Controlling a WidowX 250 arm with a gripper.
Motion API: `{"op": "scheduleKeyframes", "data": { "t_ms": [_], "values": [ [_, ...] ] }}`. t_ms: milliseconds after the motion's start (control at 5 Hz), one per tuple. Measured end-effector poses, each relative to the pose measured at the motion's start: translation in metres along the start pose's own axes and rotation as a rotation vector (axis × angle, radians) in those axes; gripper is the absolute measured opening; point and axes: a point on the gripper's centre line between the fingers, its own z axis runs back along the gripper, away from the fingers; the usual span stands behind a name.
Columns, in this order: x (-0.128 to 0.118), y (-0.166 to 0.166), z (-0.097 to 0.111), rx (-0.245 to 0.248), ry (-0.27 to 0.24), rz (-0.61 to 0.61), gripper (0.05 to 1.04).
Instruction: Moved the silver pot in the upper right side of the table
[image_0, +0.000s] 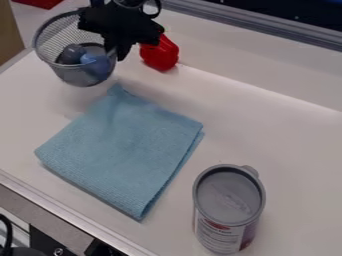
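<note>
So we've got our end effector (120, 50) at the silver mesh pot's (75, 76) right rim, and it's gripping. Red thing (160, 54) just beside it, blue cloth (123, 150) below, can (217, 235) well apart, lower right.

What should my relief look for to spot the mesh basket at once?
On the white table, find the folded blue cloth. Just past its top corner, toward the view's upper left, stands a round gray basket with a blue item inside. Its see-through mesh sets it apart from the smooth red object to its right and the labeled can at lower right.
</note>
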Motion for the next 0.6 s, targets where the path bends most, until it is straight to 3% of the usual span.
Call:
{"op": "scheduleKeyframes", "data": {
  "t_ms": [200, 600],
  "values": [
    [-0.017, -0.033, 0.019, -0.135, 0.075, -0.148, 0.058],
    [-0.05, -0.099, 0.052, -0.331, -0.018, -0.395, 0.058]
  ]
}}
